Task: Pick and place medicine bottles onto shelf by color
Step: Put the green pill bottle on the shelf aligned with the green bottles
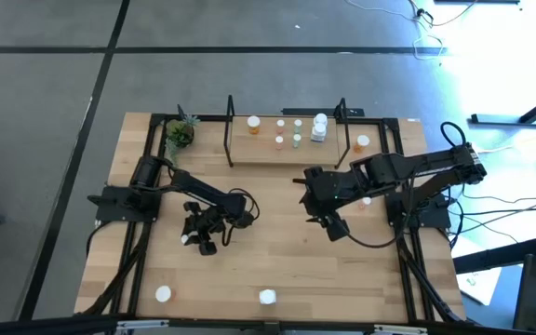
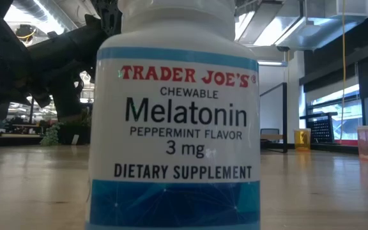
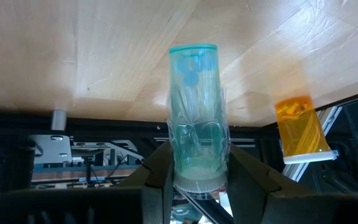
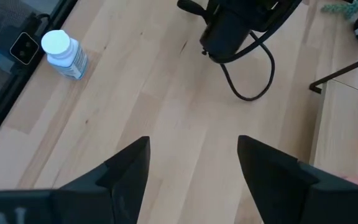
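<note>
Between left hand [image 3: 194,180] fingers: pale green bottle [image 3: 194,112] gripped; overhead shows its cap; right hand [image 4: 191,165] open, empty.

White blue-banded melatonin bottle [image 2: 174,121] fills low view, cap and base cropped; hides part of tabletop and shelf behind.

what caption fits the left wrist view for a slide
Left hand shut on a pale green clear plastic bottle, with an orange plastic bottle beside it over the light wooden tabletop.
</note>
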`<act>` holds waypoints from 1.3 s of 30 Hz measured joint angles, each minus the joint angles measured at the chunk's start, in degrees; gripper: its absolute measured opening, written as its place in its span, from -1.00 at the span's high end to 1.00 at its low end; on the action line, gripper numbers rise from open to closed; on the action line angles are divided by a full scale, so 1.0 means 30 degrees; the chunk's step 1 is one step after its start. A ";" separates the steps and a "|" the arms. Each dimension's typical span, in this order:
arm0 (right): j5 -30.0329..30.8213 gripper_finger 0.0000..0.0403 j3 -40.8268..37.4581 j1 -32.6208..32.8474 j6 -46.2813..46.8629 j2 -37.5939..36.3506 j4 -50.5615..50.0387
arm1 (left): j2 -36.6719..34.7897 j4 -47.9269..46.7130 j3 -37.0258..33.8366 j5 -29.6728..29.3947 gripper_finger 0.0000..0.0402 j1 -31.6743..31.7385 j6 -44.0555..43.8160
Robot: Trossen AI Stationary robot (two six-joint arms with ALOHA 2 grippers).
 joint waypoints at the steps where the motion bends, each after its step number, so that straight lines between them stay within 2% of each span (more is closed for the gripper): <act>1: -0.0001 -0.22 0.0000 0.0000 0.0000 0.0000 0.0000 | 0.0000 0.0005 0.0000 0.0000 0.52 0.0000 0.0000; 11: 0.0000 -0.22 0.0000 0.0000 0.0007 0.0000 0.0007 | 0.0000 0.0065 0.0000 -0.0241 0.52 -0.0065 0.0065; 18: 0.0000 -0.22 0.0000 0.0000 0.0008 0.0000 0.0015 | -0.0026 -0.1207 0.0185 0.0717 0.52 0.0005 0.1001; 28: -0.0003 -0.22 0.0000 0.0000 0.0015 0.0000 0.0029 | -0.0124 -0.1199 0.0415 0.0788 0.52 0.0051 -0.0526; 39: 0.0000 -0.22 0.0000 0.0000 0.0015 0.0000 0.0036 | -0.0124 0.1026 -0.0184 0.1147 0.52 0.0051 -0.1960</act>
